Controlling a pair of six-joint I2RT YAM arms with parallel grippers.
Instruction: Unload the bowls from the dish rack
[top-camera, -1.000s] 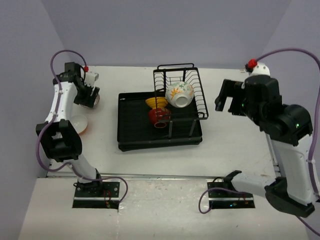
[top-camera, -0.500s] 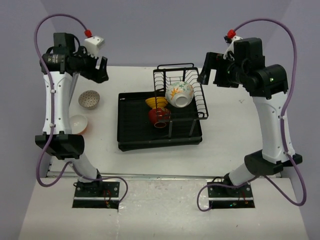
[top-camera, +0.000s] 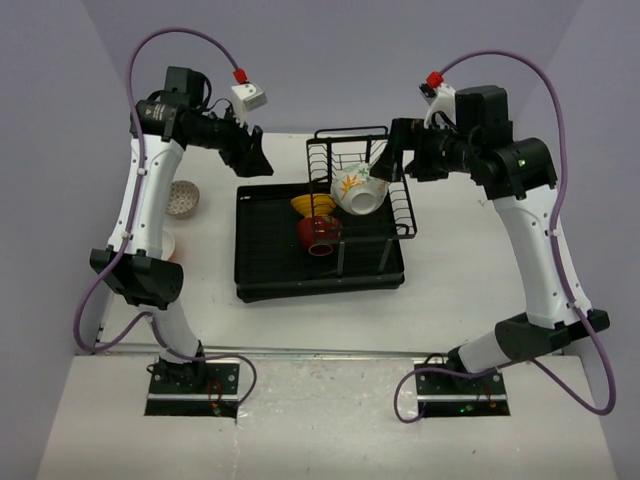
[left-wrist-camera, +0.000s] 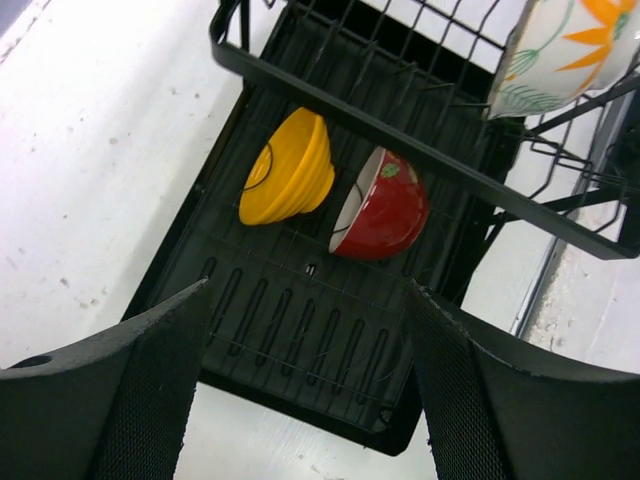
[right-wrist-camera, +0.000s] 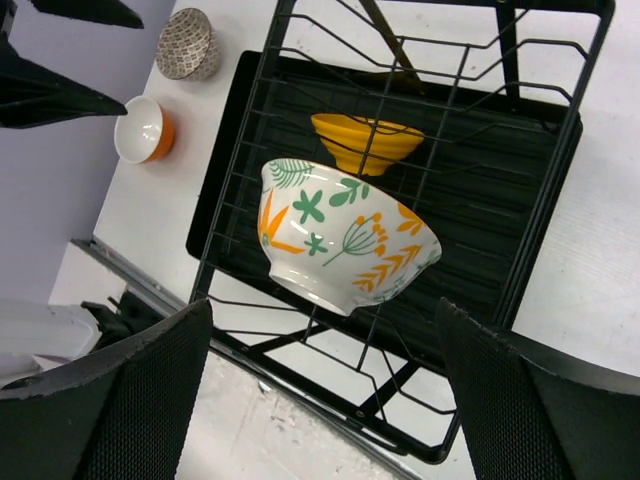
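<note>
The black dish rack (top-camera: 265, 270) stands mid-table. A white flowered bowl (top-camera: 358, 190) leans in its wire basket, while a yellow bowl (top-camera: 313, 206) and a red bowl (top-camera: 319, 234) rest on edge on the tray. My left gripper (top-camera: 250, 155) hovers open over the rack's far left corner. In the left wrist view, this open gripper (left-wrist-camera: 310, 290) looks down on the yellow bowl (left-wrist-camera: 287, 168) and red bowl (left-wrist-camera: 385, 205). My right gripper (top-camera: 392, 155) hangs open over the basket's far right side. In the right wrist view, that gripper (right-wrist-camera: 322, 305) frames the flowered bowl (right-wrist-camera: 345, 240) below, empty.
A patterned bowl (top-camera: 181, 199) and an orange bowl (right-wrist-camera: 144, 129) sit upright on the table left of the rack. The left arm hides most of the orange one from the top camera. Purple walls close in the table on three sides.
Both arms have swung inward over the rack: the left up from beside the patterned bowl, the right from the table's right side. Both grippers stay open.
</note>
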